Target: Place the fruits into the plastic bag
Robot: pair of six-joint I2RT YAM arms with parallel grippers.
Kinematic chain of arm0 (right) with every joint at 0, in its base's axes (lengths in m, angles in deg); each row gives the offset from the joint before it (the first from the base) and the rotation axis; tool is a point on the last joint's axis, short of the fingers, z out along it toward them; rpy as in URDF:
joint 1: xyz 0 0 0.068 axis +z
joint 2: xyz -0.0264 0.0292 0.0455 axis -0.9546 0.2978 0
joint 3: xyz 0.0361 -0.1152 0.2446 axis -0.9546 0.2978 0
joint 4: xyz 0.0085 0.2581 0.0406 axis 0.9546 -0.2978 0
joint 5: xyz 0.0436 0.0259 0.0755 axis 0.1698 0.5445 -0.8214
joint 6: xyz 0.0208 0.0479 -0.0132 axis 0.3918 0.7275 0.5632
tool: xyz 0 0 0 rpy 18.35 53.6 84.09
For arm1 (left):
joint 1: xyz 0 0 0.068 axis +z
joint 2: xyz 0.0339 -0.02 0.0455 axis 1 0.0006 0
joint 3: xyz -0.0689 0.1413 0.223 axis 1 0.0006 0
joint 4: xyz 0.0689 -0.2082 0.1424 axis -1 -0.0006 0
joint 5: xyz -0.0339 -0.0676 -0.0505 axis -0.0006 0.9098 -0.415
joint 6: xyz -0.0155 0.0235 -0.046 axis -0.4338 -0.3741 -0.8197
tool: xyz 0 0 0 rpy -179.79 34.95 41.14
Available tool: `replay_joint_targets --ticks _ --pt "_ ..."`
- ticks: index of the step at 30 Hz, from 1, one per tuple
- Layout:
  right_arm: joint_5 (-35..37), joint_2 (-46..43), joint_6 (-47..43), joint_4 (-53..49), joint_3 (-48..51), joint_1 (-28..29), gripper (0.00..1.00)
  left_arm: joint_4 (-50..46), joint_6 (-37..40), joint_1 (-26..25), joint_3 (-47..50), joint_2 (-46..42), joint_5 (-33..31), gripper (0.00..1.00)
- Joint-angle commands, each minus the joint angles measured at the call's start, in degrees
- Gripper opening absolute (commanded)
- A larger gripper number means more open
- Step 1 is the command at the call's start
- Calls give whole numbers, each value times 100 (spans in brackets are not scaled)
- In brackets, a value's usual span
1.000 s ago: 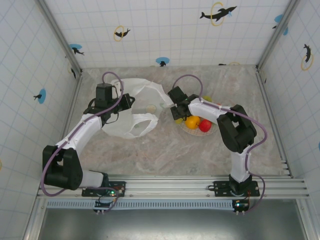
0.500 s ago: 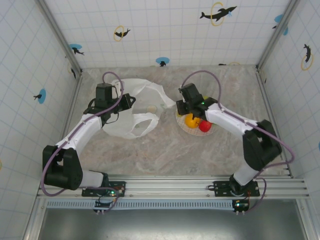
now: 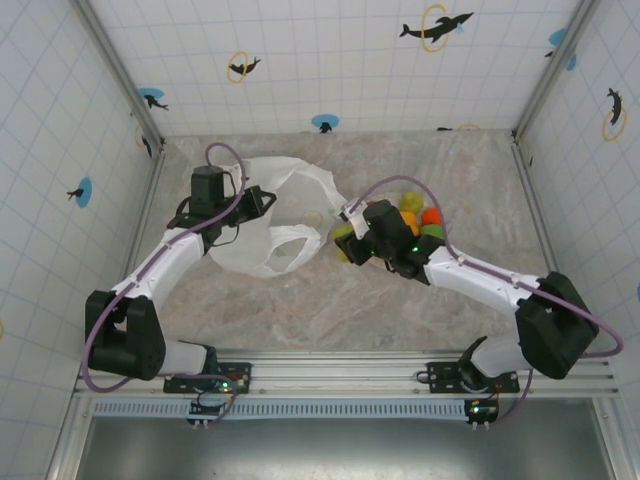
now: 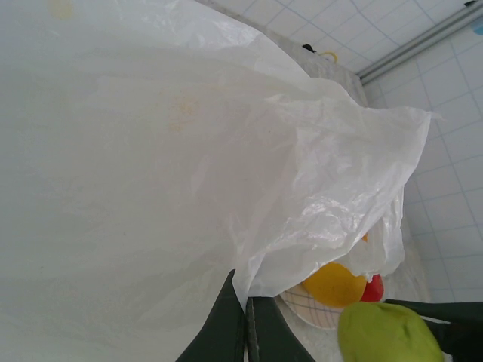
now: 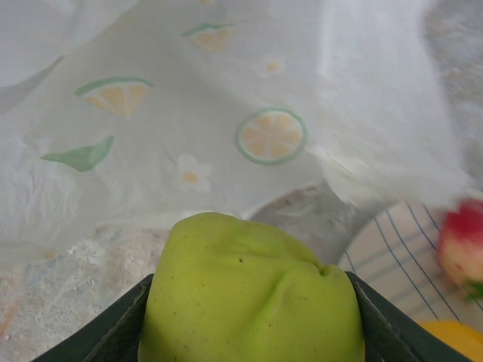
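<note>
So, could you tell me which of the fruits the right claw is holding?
The yellow-green fruit, clamped in the right claw near the bag; the red fruit and orange fruit lie loose on the plate.

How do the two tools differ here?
The left tool is pinched shut on the thin edge of the plastic bag; the right tool stands wider, clamping a green fruit. The left tool is at the bag; the right tool lies between bag and plate. Both hold something.
</note>
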Motion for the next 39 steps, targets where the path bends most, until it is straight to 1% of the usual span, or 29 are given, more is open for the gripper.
replay_joint_targets --ticks 1,4,8,12,16,19,24,28,32,35,39 --pt "-243 478 -510 756 -283 28 53 108 14 41 -18 -6 384 0" --pt "-242 916 -689 1125 -504 36 53 90 52 36 -40 20 516 0" --pt "-178 1535 -844 1146 -1099 83 53 71 80 -5 -75 95 736 0" --pt "-240 1887 -489 1660 -1227 181 54 50 95 -94 -101 159 874 0" --pt "181 2073 76 2228 -1153 323 55 43 118 -197 -107 179 923 0" --pt "463 2211 675 2591 -1120 335 55 90 60 -236 -104 194 986 0" --pt "852 2588 1859 3021 -1121 377 54 717 -513 -271 142 153 1250 0" --pt "1224 2926 2551 3140 -1239 449 54 1093 -963 -288 306 126 1261 0" --pt "1464 3278 3199 3223 -1437 450 54 1150 -1141 -322 375 161 1127 0" --pt "1562 3536 3671 3236 -1637 450 54 1191 -1214 -364 416 187 1044 0" --pt "1493 3872 4295 3244 -1963 467 55 1212 -1245 -381 435 222 1033 0"
